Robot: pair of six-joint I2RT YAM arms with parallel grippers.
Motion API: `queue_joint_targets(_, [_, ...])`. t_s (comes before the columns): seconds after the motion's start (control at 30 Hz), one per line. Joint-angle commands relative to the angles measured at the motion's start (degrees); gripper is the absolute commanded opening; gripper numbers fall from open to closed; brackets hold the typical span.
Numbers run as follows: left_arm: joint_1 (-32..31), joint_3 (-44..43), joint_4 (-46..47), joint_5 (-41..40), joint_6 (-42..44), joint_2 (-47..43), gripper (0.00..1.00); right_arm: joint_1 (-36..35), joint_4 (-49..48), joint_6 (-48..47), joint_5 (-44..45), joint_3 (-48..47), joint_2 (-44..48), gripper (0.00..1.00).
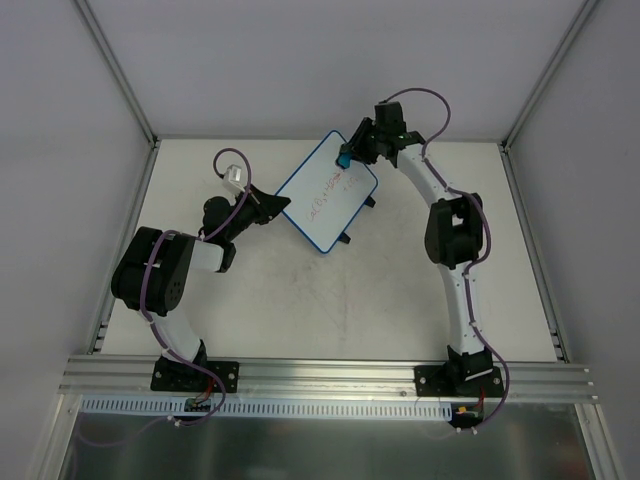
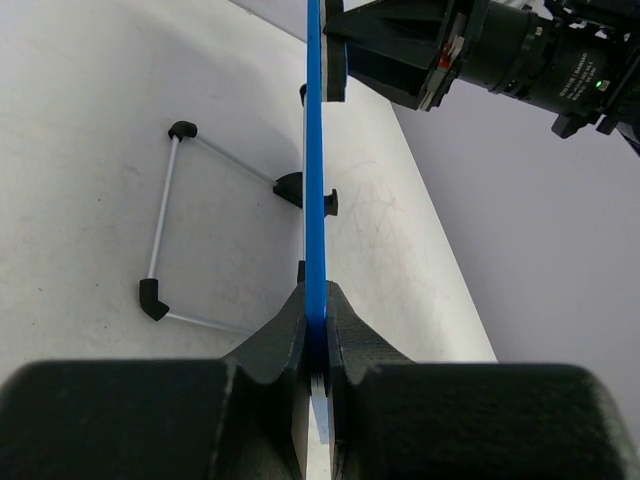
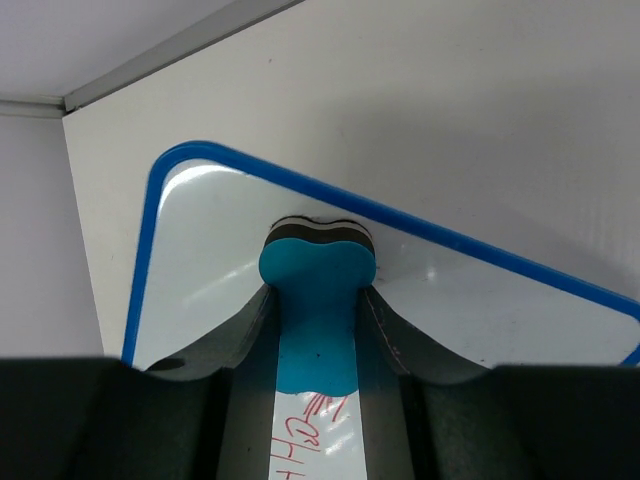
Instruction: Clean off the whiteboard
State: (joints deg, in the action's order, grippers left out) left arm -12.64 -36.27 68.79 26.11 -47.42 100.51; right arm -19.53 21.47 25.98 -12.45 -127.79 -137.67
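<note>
The whiteboard point(image 1: 325, 192), white with a thin blue rim and red scribbles, is held tilted above the table. My left gripper point(image 1: 272, 205) is shut on its left edge; in the left wrist view the blue rim point(image 2: 316, 180) runs edge-on up from between my fingers point(image 2: 275, 345). My right gripper point(image 1: 352, 150) is shut on a small blue eraser point(image 3: 317, 290), whose dark felt end presses on the board's far part near the rim. Red scribbles point(image 3: 312, 435) show on the board point(image 3: 210, 250) below the eraser.
A thin wire stand with black feet point(image 2: 165, 215) lies on the table under the board. Two black tabs point(image 1: 357, 220) stick out from the board's right edge. Walls and a metal frame point(image 1: 130, 200) enclose the table.
</note>
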Motion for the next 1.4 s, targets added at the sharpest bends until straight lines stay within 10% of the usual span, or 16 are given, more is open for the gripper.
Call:
queue_joint_targets(0.0, [0.3,0.1,2.7,3.1,4.2,0.0,0.0,2.1,1.5,2.9,1.7,1.7,-1.1,0.0])
queue_joint_targets(1.37, [-0.3,-0.6,2.4,3.2,4.6,0.4,0.0,-5.8,-1.0,-7.0,2.2,4.1,4.2,0.0])
